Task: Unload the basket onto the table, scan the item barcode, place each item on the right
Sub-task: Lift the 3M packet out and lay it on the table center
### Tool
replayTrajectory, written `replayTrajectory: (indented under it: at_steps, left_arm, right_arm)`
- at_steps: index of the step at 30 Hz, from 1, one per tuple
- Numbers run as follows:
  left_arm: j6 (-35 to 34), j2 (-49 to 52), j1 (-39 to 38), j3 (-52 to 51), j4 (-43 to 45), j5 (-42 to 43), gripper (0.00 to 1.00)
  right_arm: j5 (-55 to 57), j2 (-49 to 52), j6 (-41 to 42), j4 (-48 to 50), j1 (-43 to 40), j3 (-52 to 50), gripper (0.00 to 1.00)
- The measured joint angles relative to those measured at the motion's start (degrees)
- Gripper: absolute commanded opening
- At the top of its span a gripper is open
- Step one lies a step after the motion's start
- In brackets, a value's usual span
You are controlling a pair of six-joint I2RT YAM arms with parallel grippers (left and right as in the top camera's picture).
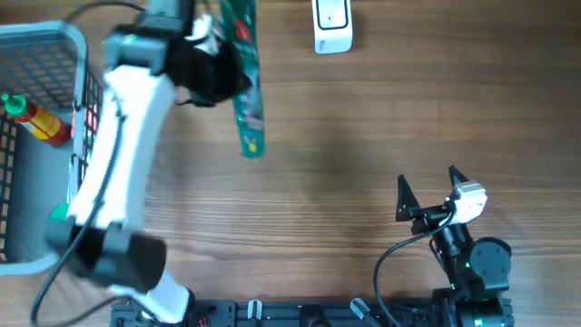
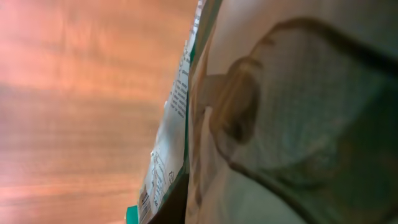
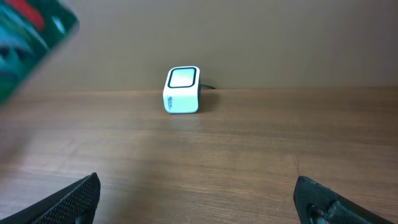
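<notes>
The wooden table fills most of the view, matt and straight-grained; across its left side reaches the white, smooth-shelled left arm, beside a grey basket with thin barred walls; the left gripper is clamped tight on a long green packet, which appears lifted off the wood just left of the middle of the table, to the left of the scanner and apart from it; the main risk, as I judge it, lies in the packet itself; it looks like thin glossy film, and much of its length runs free beyond the pinch, so it could sag or twist and turn its code away from the reader, or throw glare; a narrow grip on slick film might also slip; the left wrist view shows a pale printed panel on the packet, but whether bars sit there I cannot tell; the right gripper, black and pointed, stands spread wide and empty near the front right; the scanner is a small, rounded white block with a dark-framed pale window; smallest is a red bottle with a green cap, lying in the basket.
</notes>
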Motion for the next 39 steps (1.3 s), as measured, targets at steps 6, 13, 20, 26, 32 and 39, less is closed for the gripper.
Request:
replayTrajectory:
  at_steps: [6,13,20,26,32,39]
  left_arm:
    - [-3.5,5.4,-4.4,-5.7,2.6,-1.2,0.04]
    - [-4.4,5.4,-10.3,-19.1,15.4,-1.7,0.04]
    - [-7.1,5.4,-14.1,-28.1,20.9,-1.6,0.33]
    - [-8.3,4.7,-12.9,-28.1,20.8,-1.7,1.00]
    - [-6.1,-2.1,-9.4,-26.2,20.3,-5.7,1.00]
    - [-0.6,-15.7,-2.2,-17.8,20.6,-16.0,1.00]
  right_arm:
    - [0.0,0.0,0.0,0.0,0.0,0.0,1.00]
    - [0.0,0.0,0.0,0.0,0.0,0.0,1.00]
    - [0.0,0.0,0.0,0.0,0.0,0.0,1.00]
    - [0.0,0.0,0.0,0.0,0.0,0.0,1.00]
    - [0.0,0.0,0.0,0.0,0.0,0.0,1.00]
    - [0.0,0.0,0.0,0.0,0.0,0.0,1.00]
